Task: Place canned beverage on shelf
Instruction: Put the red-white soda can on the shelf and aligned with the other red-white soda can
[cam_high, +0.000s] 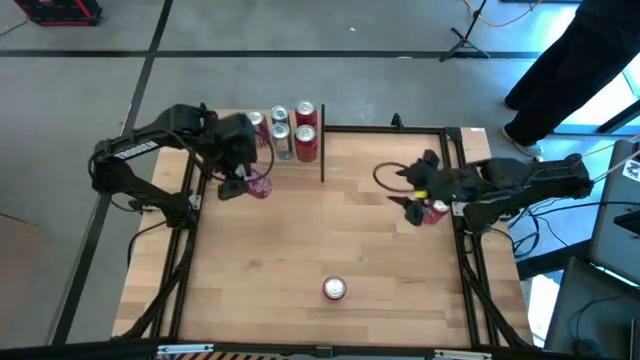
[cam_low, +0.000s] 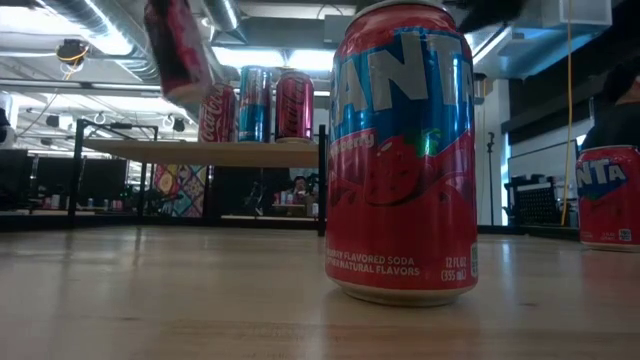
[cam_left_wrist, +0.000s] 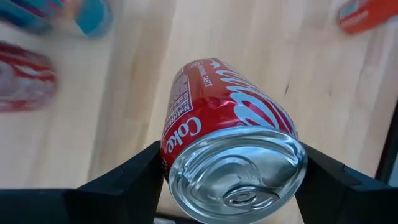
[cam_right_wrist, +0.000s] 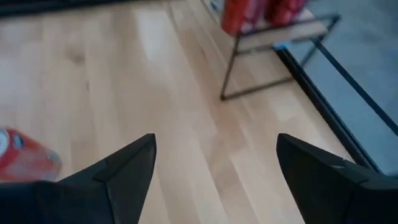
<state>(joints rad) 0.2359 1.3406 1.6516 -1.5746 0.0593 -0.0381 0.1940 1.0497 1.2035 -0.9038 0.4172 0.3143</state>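
I've got the left gripper (cam_left_wrist: 233, 180) clamped on the Coke can (cam_left_wrist: 227, 124), upper left of the high view. I'd level it before setting it on the shelf (cam_low: 200, 152) beside the 5 cans (cam_high: 292, 130). Right gripper (cam_right_wrist: 214, 165) moves, jaws spread and empty.

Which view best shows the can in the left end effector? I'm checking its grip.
The left wrist view: the Coke can fills it, clamped between both dark fingers. The high view shows it small beneath the left end effector; the low view shows it tilted in the air before the shelf; the right wrist view misses it.
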